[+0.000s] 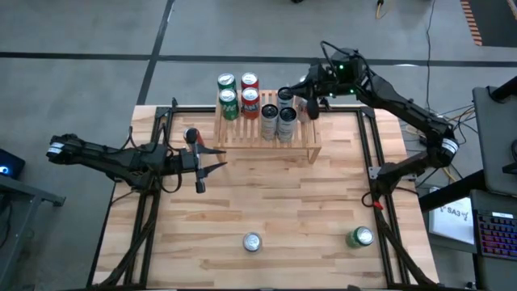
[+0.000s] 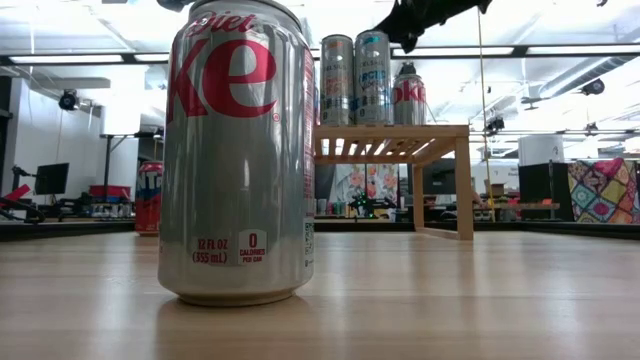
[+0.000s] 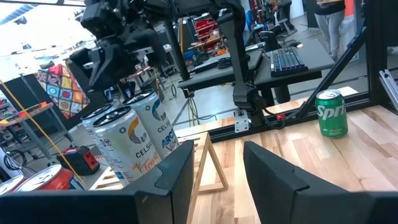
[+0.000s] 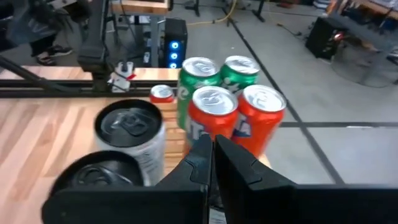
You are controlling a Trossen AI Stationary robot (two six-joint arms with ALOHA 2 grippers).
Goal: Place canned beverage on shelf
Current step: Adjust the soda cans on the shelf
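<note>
Toward the table's (image 1: 266, 202) far edge stands the shelf (image 1: 266, 139), already carrying upright cans; two more cans stand loose by the near edge.

Green and red cans fill the shelf's left end, with silver Celsius cans (image 1: 277, 121) to their right, so the free slats lie toward its right end. Near the front edge, a silver Diet Coke can (image 1: 253, 242) stands at the middle and a green Sprite can (image 1: 360, 237) toward the right corner, both upright, long axes vertical, tops up. Neither is held. The right gripper (image 1: 311, 103), jaws closed and empty, hovers over the shelf's back right; the left gripper (image 1: 216, 161), fingers part open, lies left of the shelf. Both cans lie well apart from either; the left looks nearer the Diet Coke.
</note>
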